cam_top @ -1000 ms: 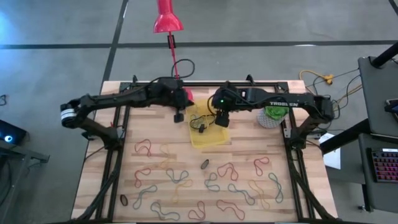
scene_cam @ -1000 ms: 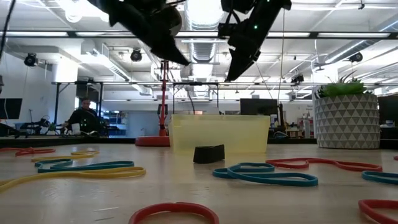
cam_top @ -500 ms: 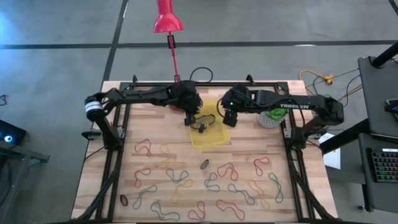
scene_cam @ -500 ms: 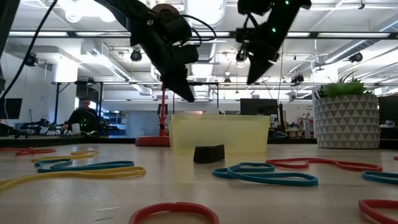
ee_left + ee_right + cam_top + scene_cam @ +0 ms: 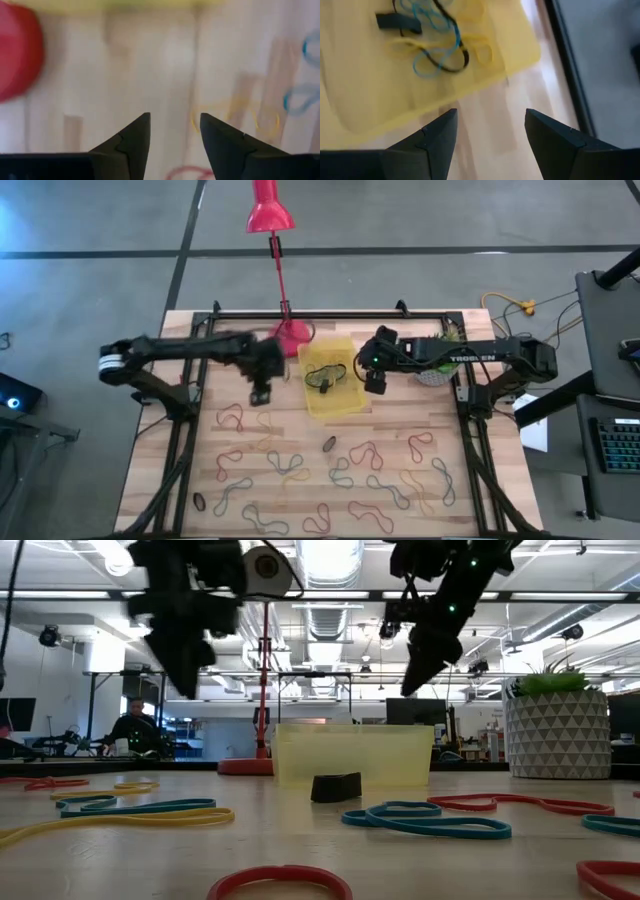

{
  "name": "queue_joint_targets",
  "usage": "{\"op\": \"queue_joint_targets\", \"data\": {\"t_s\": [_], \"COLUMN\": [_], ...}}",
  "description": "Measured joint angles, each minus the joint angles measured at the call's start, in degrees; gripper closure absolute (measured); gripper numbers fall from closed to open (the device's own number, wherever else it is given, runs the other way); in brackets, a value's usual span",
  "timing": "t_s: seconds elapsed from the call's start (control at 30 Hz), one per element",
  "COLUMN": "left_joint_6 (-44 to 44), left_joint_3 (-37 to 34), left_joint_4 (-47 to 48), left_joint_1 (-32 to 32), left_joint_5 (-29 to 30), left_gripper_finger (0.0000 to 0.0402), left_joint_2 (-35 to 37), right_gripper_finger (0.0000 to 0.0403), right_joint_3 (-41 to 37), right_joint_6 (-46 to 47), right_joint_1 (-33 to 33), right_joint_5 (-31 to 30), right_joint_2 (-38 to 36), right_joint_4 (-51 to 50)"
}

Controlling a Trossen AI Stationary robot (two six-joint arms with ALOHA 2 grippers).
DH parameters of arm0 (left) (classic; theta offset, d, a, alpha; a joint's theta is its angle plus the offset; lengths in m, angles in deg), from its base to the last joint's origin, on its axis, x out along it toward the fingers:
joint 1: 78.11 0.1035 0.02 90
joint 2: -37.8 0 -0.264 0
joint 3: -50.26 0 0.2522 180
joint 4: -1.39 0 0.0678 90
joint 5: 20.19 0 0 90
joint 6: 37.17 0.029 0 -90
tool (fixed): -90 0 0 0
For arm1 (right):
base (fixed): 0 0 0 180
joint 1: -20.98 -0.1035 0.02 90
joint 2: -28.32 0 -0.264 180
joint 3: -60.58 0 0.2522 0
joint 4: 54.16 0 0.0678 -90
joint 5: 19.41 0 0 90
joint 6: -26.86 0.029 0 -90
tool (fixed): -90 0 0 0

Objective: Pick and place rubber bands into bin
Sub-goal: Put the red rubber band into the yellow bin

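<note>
The left gripper (image 5: 260, 393) was seen hanging over bare wood just to the left of the bin (image 5: 343, 406), fingers parted with nothing between them. In the left wrist view the two dark fingertips (image 5: 134, 134) stood apart over the tabletop, and a yellow rubber band (image 5: 235, 116) was seen lying on the boards just past them, with the red lamp base (image 5: 17, 55) off to one side. No band was touched by that gripper.

The right gripper (image 5: 374, 383) was parked just off the bin's right edge, also partly open and empty. From its wrist camera, the fingers (image 5: 437, 137) were spread over the wood right beside the bin's corner, and a little tangle of bands in the bin (image 5: 437, 42) was visible: blue, yellow and black loops, plus a short black piece.

So the bin was sat between the two grippers, near the back middle of the table (image 5: 185, 480), with the lamp base touching or nearly touching its back left corner. The loose rubber bands (image 5: 350, 480) were scattered across the front half of the table, well apart from the right gripper and somewhat nearer the left one. A white pot with a plant (image 5: 556, 730) was stood at the right, behind the right arm.
</note>
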Motion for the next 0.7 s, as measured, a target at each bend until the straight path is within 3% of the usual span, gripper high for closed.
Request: {"op": "queue_joint_targets", "data": {"t_s": [0.1, 0.37, 0.5, 0.7], "left_joint_6": [-5.0, -33.5, -38.6, -39.3], "left_joint_3": [-6.2, -21.4, -26.0, -29.3], "left_joint_4": [0.0, 0.2, 0.7, 0.4], "left_joint_1": [-3.5, -4.4, -4.4, -4.4], "left_joint_5": [-0.1, 1.7, 3.1, 4.1], "left_gripper_finger": [0.0245, 0.0245, 0.0245, 0.0245], "left_joint_2": [4.4, 14.0, 16.1, 14.4], "right_gripper_finger": [0.0183, 0.0183, 0.0183, 0.0183], "right_joint_3": [1.2, 3.5, 3.0, 2.6], "right_joint_6": [-2.4, -3.0, -3.0, -1.9], "right_joint_1": [0.1, 1.9, 2.9, 3.1], "right_joint_5": [0.1, 0.4, 0.4, 0.4], "right_joint_2": [0.0, 0.0, 0.0, 0.0], "right_joint_4": [0.8, 2.0, 2.7, 3.5]}}
